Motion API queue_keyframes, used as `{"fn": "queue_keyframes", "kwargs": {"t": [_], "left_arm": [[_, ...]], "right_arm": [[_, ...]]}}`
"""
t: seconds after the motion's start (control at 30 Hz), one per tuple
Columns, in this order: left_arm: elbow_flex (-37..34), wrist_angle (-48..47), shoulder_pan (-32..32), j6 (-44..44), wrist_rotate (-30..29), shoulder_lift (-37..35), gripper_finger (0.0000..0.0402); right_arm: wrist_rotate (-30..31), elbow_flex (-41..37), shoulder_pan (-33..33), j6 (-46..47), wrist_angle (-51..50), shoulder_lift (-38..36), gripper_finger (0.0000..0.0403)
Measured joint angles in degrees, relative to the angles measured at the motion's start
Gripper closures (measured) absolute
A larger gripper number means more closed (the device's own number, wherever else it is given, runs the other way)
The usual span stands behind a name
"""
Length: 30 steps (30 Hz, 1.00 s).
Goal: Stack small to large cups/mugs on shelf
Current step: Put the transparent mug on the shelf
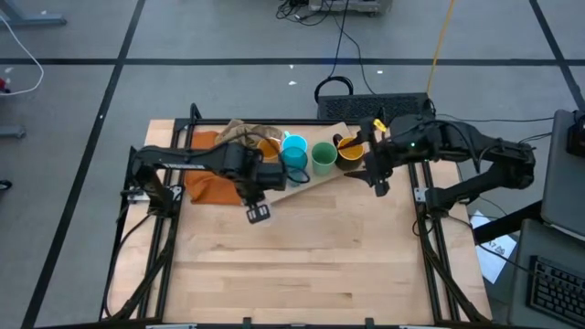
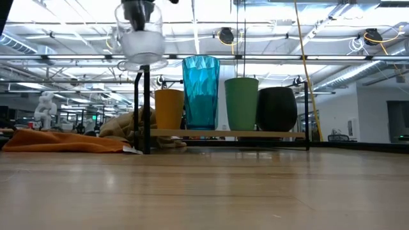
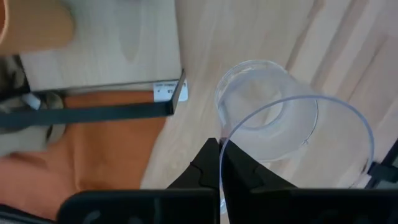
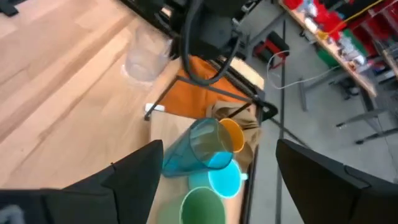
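Note:
On the shelf (image 1: 315, 187) at the table's far side stand the orange cup (image 1: 268, 149), light-blue mug (image 1: 294, 143), teal tumbler (image 2: 200, 92), green cup (image 1: 324, 157) and black mug (image 1: 350, 149). The clear glass (image 2: 142, 41) hangs high above the table in front of the shelf's left end, with my left gripper (image 3: 221, 146) shut on it. My right gripper (image 4: 217, 149) is open in the air by the shelf's right end, near the black mug, and holds nothing. My left gripper pinches the clear glass by its rim (image 3: 222, 138), one finger inside the glass and one outside. The fingers come from above, pointing down. The glass hangs upright below them, mouth up, lifted clear of the table and higher than the cups on the shelf.
An orange cloth (image 1: 206, 185) lies under and beside the shelf's left end, with a crumpled beige cloth (image 2: 128, 128) behind it. The shelf's black legs (image 2: 146, 108) stand at its corners. Bare wooden table (image 1: 302, 265) stretches toward the near edge.

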Motion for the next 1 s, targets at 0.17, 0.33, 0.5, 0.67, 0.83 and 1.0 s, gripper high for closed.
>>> {"fn": "queue_keyframes", "kwargs": {"t": [0.17, 0.33, 0.5, 0.67, 0.83, 1.0], "left_arm": [[4.47, -0.31, 0.28, 2.56, -2.9, 2.38, 0.0401], [7.98, 1.06, 1.69, 2.32, -6.01, 2.73, 0.0401], [10.86, 0.97, 3.13, 3.8, -8.79, 2.86, 0.0401], [14.68, 1.05, 3.74, 3.78, -11.68, 2.86, 0.0401], [16.33, 2.41, 3.74, 2.75, -13.32, 2.79, 0.0401], [16.41, 4.1, 2.18, 3.11, -12.14, 3.21, 0.0401]], "right_arm": [[0.18, 0.04, 1.31, 2.23, 0.42, -0.05, 0.0107], [0.13, 0.07, 1.64, 9.83, 0.7, -0.63, 0.0112], [0.17, 0.07, 1.61, 10.97, -0.11, -0.91, 0.0112], [0.19, 0.07, 1.61, 14.06, -0.51, -0.9, 0.0112], [0.17, 0.07, 1.61, 14.86, -0.49, -0.9, 0.0112], [0.17, 0.04, 1.61, 16.67, -0.52, -0.89, 0.0112]]}}
